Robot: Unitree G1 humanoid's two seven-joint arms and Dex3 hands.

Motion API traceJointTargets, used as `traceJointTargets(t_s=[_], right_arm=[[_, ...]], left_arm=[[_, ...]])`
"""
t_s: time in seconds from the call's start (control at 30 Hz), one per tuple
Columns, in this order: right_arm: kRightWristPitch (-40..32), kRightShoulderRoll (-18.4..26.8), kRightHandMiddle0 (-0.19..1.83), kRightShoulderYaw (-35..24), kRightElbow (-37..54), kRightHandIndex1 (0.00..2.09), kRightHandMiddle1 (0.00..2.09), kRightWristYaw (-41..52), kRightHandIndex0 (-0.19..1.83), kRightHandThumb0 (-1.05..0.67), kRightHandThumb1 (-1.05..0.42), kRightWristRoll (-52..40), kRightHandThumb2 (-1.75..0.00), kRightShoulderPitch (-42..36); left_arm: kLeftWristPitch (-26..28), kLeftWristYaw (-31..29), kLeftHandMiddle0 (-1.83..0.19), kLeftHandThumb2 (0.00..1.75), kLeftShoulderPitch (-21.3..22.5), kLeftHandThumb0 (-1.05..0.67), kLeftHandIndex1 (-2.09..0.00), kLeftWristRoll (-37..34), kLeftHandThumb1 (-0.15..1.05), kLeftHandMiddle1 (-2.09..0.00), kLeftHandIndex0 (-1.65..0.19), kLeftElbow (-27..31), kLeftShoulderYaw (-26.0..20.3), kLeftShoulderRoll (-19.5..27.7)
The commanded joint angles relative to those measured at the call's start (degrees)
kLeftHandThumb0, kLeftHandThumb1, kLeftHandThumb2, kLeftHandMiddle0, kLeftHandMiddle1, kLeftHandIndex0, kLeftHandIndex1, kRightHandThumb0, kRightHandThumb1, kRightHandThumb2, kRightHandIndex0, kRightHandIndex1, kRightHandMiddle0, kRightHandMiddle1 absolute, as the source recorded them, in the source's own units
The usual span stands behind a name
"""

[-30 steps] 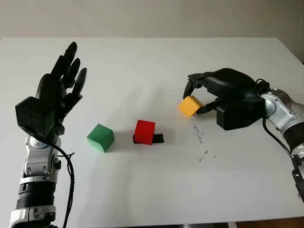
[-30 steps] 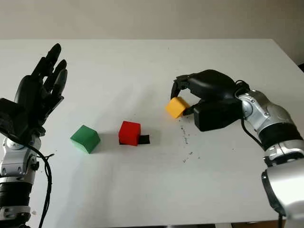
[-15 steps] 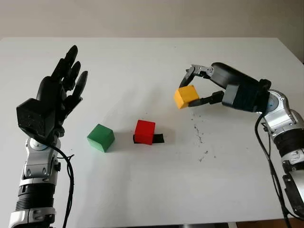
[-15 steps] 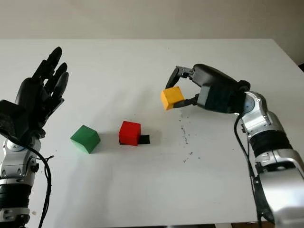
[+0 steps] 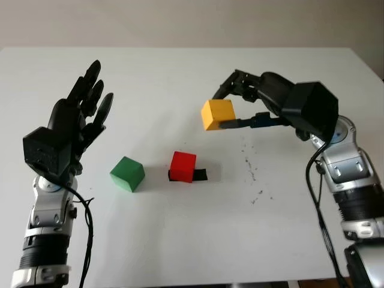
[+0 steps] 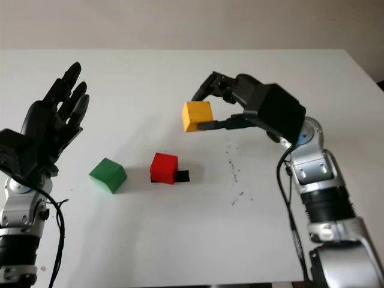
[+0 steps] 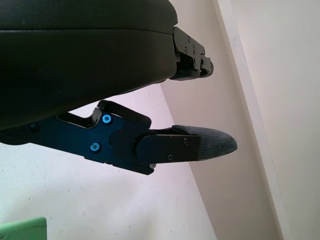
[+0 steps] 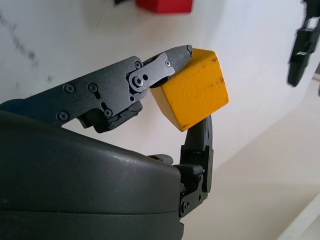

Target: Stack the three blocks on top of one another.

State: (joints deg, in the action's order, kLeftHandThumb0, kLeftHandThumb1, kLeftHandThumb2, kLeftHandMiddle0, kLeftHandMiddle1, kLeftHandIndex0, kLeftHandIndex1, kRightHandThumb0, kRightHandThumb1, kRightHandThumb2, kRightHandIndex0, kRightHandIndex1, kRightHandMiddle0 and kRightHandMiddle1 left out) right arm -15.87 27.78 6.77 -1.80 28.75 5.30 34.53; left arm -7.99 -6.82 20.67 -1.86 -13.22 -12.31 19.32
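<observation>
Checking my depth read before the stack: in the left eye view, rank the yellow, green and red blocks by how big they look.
1. yellow block, held off the table in the right hand, so nearer the camera
2. green block
3. red block, close to green; not surely smaller

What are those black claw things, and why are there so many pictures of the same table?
Those are a robot's two hands. Two pictures come from cameras in its head, looking down at a white table. The other two come from little cameras on its wrists, very close up. The right hand holds an orange block in the air, pinched between its fingers. The left hand is open, raised at the other side of the table. On the table sit a green block and a red block. The robot wants to stack all three.
</observation>
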Motion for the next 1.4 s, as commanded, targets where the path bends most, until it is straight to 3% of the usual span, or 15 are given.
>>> traceJointTargets(t_s=[0.0,0.13,0.47,1.0,1.37], right_arm=[[-3.85,-0.57,0.20,0.30,4.93,0.04,1.65,0.11,0.26,-0.39,-0.99,-0.10,-0.06,-0.87],[-12.88,-2.59,0.18,2.54,12.28,0.04,1.74,-0.22,0.27,-0.38,-0.99,0.79,-0.06,-1.78],[-24.42,-4.24,0.15,7.50,20.05,0.04,1.79,-0.12,0.26,-0.43,-1.01,2.68,-0.06,-2.30],[-28.75,-10.98,0.05,8.14,16.20,0.03,1.82,-6.13,0.22,-0.39,-1.04,2.70,-0.06,-3.92],[-27.69,-11.26,0.04,8.23,13.85,0.04,1.77,-8.48,0.22,-0.39,-1.05,3.32,-0.07,-5.05]], left_arm=[[-0.47,0.20,-0.16,0.39,-0.12,-0.65,-0.06,0.01,1.05,-0.05,-0.17,1.17,0.13,0.03],[0.45,0.62,-0.16,0.40,-0.31,-0.64,-0.05,-0.08,1.05,-0.05,-0.16,2.04,0.30,-0.35],[2.24,2.31,-0.17,0.38,-0.78,-0.65,-0.06,0.52,1.05,-0.06,-0.16,4.29,0.88,-1.41],[2.55,2.87,-0.15,0.38,-0.70,-0.65,-0.05,0.49,1.05,-0.05,-0.15,4.22,1.04,-1.71],[1.99,2.79,-0.15,0.39,-0.77,-0.65,-0.05,0.84,1.05,-0.05,-0.15,4.05,1.20,-1.50]])
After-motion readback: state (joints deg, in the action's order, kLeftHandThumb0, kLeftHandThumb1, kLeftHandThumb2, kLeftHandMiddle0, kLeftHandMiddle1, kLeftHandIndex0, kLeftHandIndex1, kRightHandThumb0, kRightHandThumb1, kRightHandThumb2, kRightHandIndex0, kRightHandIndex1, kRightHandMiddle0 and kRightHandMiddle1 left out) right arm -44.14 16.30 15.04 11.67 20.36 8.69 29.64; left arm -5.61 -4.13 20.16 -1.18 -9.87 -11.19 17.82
